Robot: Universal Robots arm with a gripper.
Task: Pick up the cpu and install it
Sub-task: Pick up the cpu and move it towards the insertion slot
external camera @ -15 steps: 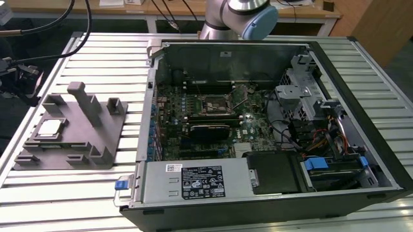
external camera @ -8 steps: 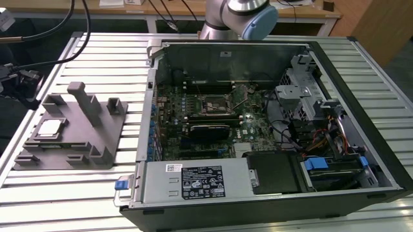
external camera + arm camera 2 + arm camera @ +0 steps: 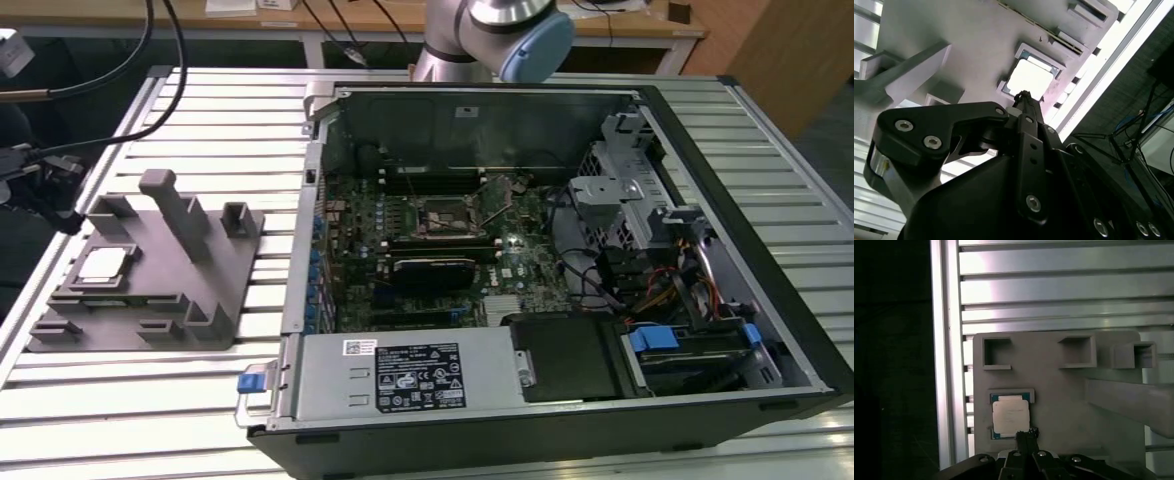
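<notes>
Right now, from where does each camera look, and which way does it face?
Exterior view: off the arm, which shows behind; looks down on the open computer case and grey fixture.
First wrist view: on the wrist, facing down past the tool at the cpu.
Second wrist view: on the wrist, slanted; the tool looms in front.
All share the cpu in the fixture.

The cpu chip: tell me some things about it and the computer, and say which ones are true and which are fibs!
1. The cpu lies in the grey fixture block. True.
2. The cpu sits in the motherboard socket. False: it lies in the block, outside the computer case.
3. The pincer holds the cpu in the air. False: in both wrist views the cpu lies flat in its pocket, with the pincer tip near its edge.
4. The computer case is open, showing the motherboard. True.
5. The block stands on the exterior view's right of the case. False: on its left.
</notes>
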